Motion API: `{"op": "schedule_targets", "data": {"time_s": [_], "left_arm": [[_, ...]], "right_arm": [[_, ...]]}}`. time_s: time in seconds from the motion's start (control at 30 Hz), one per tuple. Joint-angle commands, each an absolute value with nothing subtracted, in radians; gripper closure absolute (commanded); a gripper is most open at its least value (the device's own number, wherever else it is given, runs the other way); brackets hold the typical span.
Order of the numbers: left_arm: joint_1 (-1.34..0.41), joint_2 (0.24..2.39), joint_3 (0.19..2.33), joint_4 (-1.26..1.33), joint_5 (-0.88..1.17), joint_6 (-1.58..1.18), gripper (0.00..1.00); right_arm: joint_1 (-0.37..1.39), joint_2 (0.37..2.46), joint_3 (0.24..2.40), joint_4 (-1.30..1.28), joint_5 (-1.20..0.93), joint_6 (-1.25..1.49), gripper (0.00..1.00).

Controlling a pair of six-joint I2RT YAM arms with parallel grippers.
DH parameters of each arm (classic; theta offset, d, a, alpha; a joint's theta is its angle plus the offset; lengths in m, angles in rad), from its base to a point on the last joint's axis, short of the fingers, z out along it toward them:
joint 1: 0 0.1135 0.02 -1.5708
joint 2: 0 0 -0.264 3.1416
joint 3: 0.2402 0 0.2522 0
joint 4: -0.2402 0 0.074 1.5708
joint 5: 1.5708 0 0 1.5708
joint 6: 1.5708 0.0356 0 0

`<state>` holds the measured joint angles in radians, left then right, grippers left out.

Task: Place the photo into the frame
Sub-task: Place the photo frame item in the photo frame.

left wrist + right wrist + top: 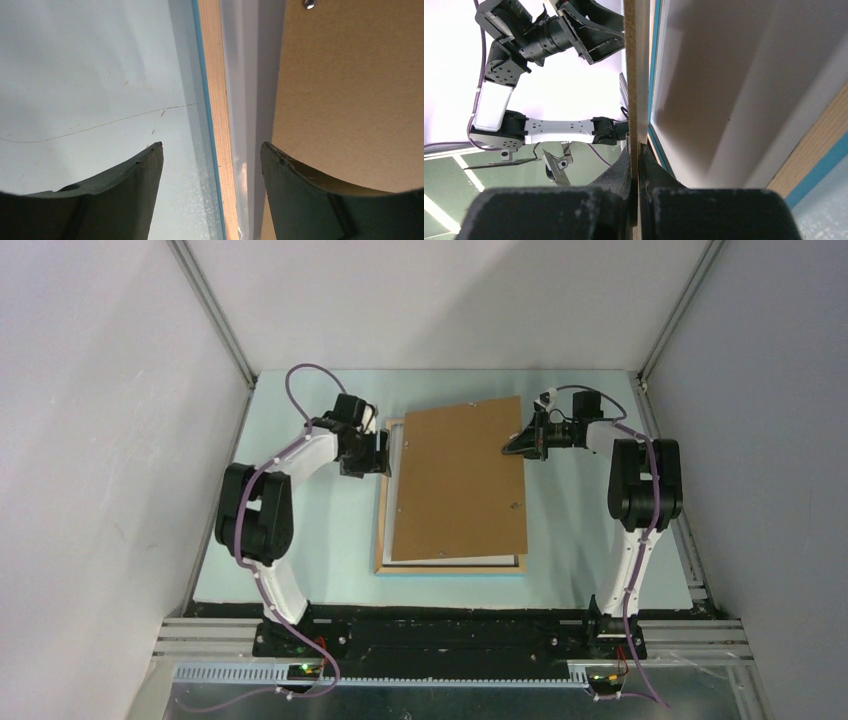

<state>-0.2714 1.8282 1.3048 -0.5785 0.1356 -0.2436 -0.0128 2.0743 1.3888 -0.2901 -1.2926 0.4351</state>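
The frame [381, 540] lies face down on the table, light wood up, with a thin blue outer edge. A white sheet [392, 495] shows inside it as a strip; no balloon print is visible. The plain brown backing board [460, 480] lies skewed over the frame. My right gripper [513, 447] is shut on the board's right edge [636, 90], which runs between the closed fingers [624, 170]. My left gripper [386, 456] is open, its fingers [135, 195] either side of the frame's left rail [220, 100] without touching it. The white sheet [250, 100] and board [350, 100] lie just right of that rail.
The pale green table mat [310, 540] ends at grey enclosure walls left, right and behind. The frame's wood and blue rail [819, 150] shows low right in the right wrist view, with the left arm [549, 35] beyond the board. A small metal tab [309, 4] sits on the board.
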Motion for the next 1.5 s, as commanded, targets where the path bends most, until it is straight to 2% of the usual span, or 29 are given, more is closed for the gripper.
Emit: {"op": "schedule_targets", "data": {"time_s": [0.0, 0.67, 1.47], "left_arm": [[-0.248, 1.756, 1.319, -0.565, 0.133, -0.221, 0.24], [-0.232, 1.708, 1.295, -0.547, 0.138, -0.213, 0.23], [-0.232, 1.703, 1.287, -0.539, 0.144, -0.213, 0.24]], "right_arm": [[-0.002, 2.09, 1.431, -0.194, -1.386, 0.54, 1.0], [0.051, 2.127, 1.431, -0.139, -1.36, 0.542, 1.0], [0.026, 2.119, 1.492, -0.39, -1.321, 0.328, 1.0]]}}
